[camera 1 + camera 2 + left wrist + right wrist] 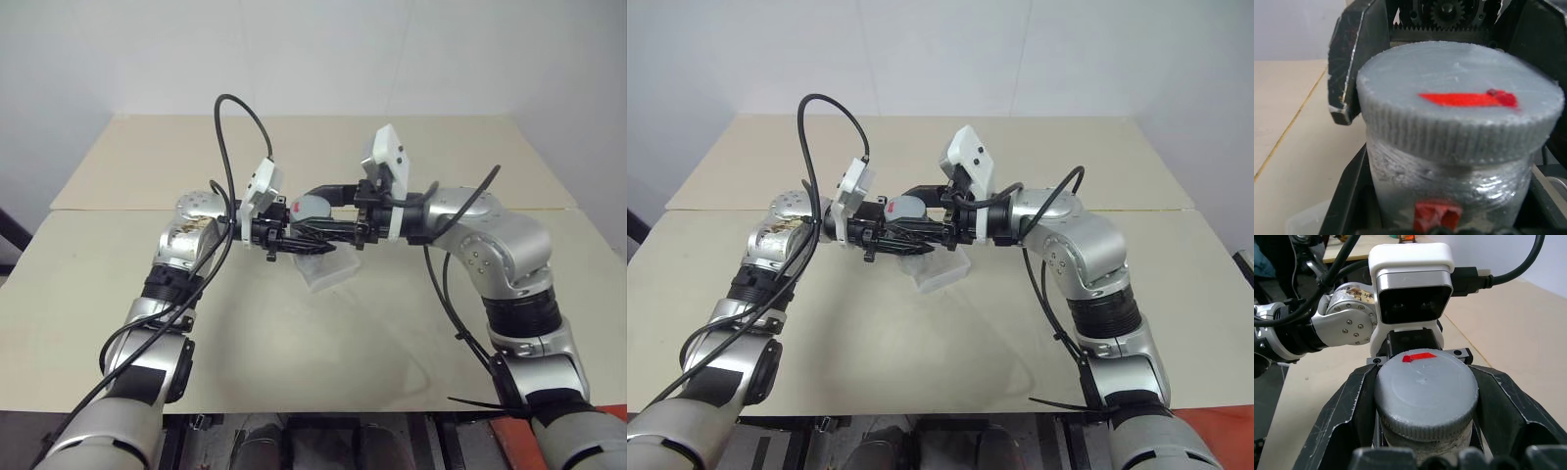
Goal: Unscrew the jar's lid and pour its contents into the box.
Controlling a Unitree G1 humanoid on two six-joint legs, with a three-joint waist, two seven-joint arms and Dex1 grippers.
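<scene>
A: Where is the jar (1449,181) right now?

B: Lifted off the surface (323,333), about the middle of the scene, held level between the two arms. The left claw (294,238) is clamped tight on the jar's silvery body; its black fingers (1347,196) press along either side of it.

A: And the lid (1425,394)?

B: On the jar, a grey ribbed cap with a red mark on top. The right claw (1425,421) reaches in from the right and has closed narrow around the lid's rim, one finger against each side of it.

A: So both claws meet on the same thing?

B: Yes, pointing toward each other, the left on the body, the right on the cap.

A: What about the box (323,269)?

B: The clear plastic tray sits on the surface just under and slightly nearer than the jar, between the two arms. I can't tell whether anything lies in it.

A: Contents?

B: Hidden inside the jar.
</scene>
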